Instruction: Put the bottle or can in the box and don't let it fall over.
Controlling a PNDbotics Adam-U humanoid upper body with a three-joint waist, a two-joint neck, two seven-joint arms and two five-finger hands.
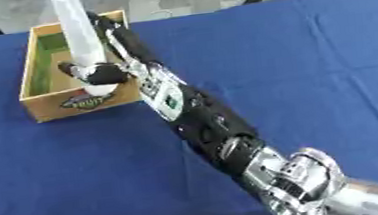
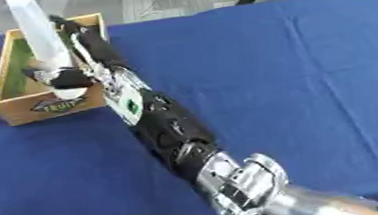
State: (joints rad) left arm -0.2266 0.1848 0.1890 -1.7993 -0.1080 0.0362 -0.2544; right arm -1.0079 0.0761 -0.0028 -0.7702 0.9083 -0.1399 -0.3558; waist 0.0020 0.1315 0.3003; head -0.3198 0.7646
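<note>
While the bottle (image 1: 79, 38) is held over the wooden box (image 1: 37, 103), the item is recorded as a tall, pale, slender bottle, tilted with its top leaning away toward the far left and its base at the near wall of the box, at or just above the rim. The right hand (image 1: 101, 74) is noted as clenched around the lower part of the bottle, dark fingers wrapped about it close to the base. The right arm (image 1: 198, 121) is stretched diagonally across the blue-covered bench (image 1: 311, 66) from the lower right corner. The left hand is not seen in either view. The box is set at the far left of the bench, green inside, with a label on its near face. Risks are judged as follows: toppling may be caused if the bottle is let go while tilted, since so tall and narrow a shape is thought easily upset; the base may be caught on the near wall if it is lowered short of the opening; the box may be shoved by the fingers on withdrawal. The base does not yet rest on the box floor.
</note>
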